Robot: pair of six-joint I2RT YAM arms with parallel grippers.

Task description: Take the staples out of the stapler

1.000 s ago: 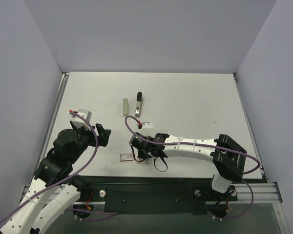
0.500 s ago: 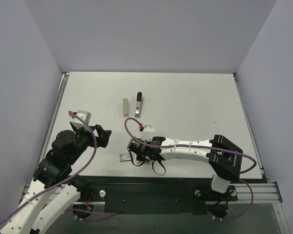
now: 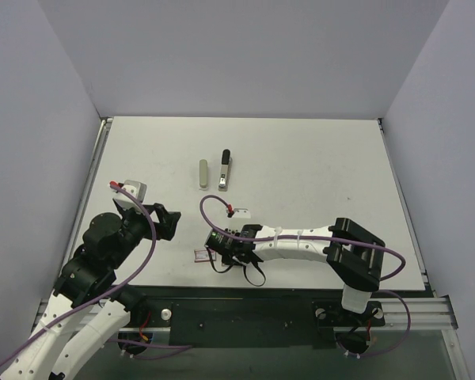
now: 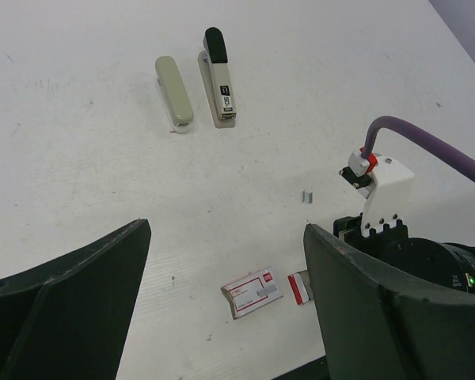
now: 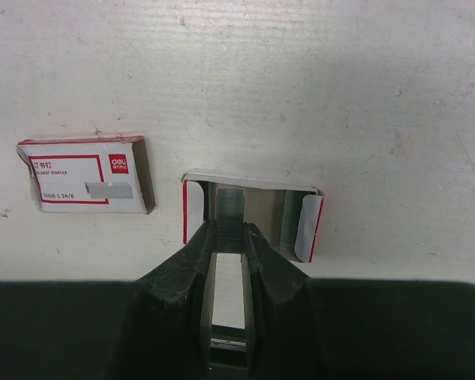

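the right gripper (image 5: pixel 228 231) has come down a little and now sits over the open box tray (image 5: pixel 261 214), beside the box sleeve (image 5: pixel 85 174). its jaws are almost closed on a pale staple strip (image 5: pixel 228 294). judgement: staples are already out and being deposited. the left gripper (image 4: pixel 226 237) is wide open and empty. the stapler (image 3: pixel 226 169) lies unmoved at mid-table, just beside a beige bar (image 3: pixel 203 173), well apart from both grippers.
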